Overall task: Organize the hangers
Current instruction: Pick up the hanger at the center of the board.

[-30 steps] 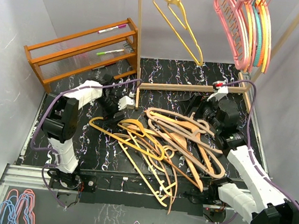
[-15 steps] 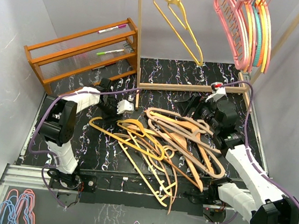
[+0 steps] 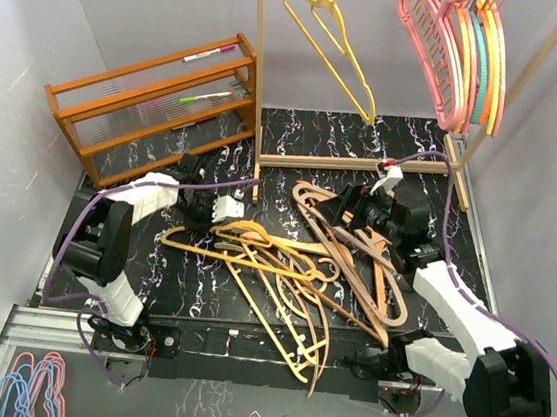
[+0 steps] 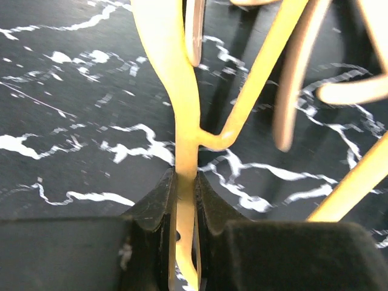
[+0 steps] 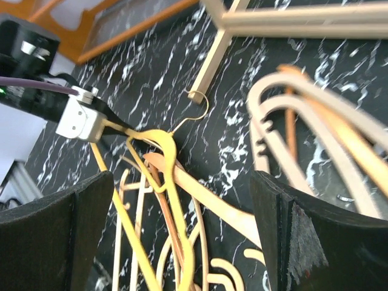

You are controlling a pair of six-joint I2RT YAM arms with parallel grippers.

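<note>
A tangle of yellow and tan wooden hangers [image 3: 287, 270] lies on the black marbled table. My left gripper [image 3: 228, 207] is low at the pile's left end. It is shut on the thin bar of a yellow hanger [image 4: 182, 109], which runs straight between the pads [image 4: 159, 197]. The same yellow hanger [image 5: 170, 163] shows in the right wrist view with the left gripper [image 5: 118, 125] at its top. My right gripper [image 3: 344, 208] hovers open over the pile's right side, nothing between its fingers [image 5: 315, 242]. One yellow hanger [image 3: 332, 49] and a bunch of pink, orange and teal hangers [image 3: 467, 54] hang on the rail.
An orange-brown slatted shelf rack [image 3: 150, 103] stands at the back left with markers on it. The pale wooden frame [image 3: 258, 65] rises behind the pile, its base bar [image 3: 354, 163] lying across the table. Spare hangers [image 3: 32, 382] lie below the table's near left edge.
My left gripper has shut on the yellow hanger's bar. My right arm swung left toward the pile's middle, and the tan hangers turned steeper.
</note>
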